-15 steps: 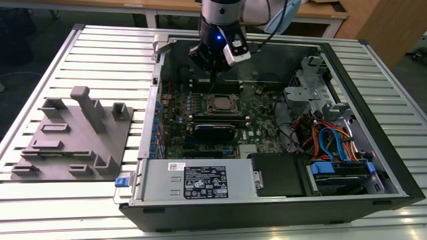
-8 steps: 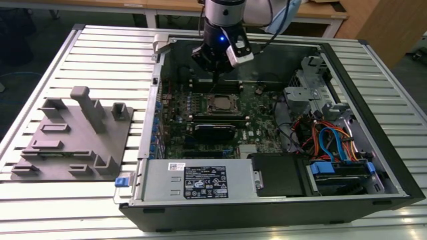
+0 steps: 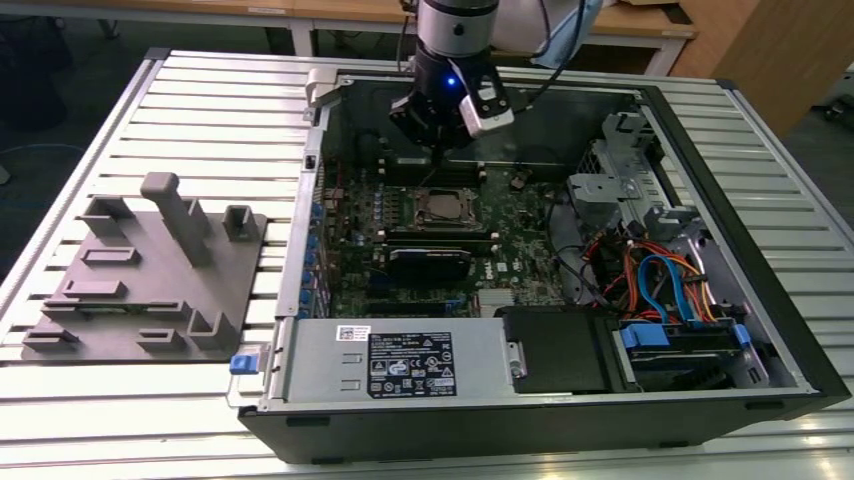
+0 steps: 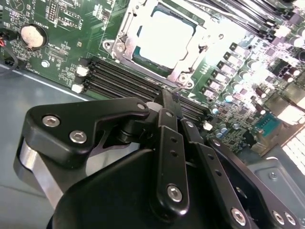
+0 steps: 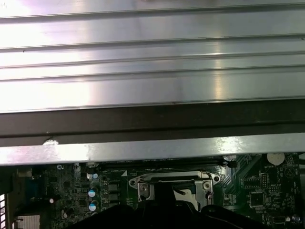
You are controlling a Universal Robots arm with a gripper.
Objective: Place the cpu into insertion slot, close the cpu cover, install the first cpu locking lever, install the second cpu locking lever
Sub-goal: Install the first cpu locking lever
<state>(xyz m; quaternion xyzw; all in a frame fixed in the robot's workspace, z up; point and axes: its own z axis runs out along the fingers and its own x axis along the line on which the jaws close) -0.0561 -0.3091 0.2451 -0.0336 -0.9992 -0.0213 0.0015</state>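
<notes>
Cpu (image 4: 164, 34) sits in the insertion slot (image 4: 125, 33); the hand (image 4: 169, 102), fingers narrow, hovers above.

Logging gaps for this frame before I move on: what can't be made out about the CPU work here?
- The gripper fingertips: in the second wrist view its own linkage covers them.
- The cpu: glare whitens its top.
- The cpu cover: in the first wrist view the dark gripper body hides its lower part.
- Locking levers: too small in the exterior view.

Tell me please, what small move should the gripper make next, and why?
Probably ease the shut gripper down toward the far edge of the cpu cover: the cpu already lies under the closed cover, so latching seems left, and the gripper hangs just beside that edge.
</notes>
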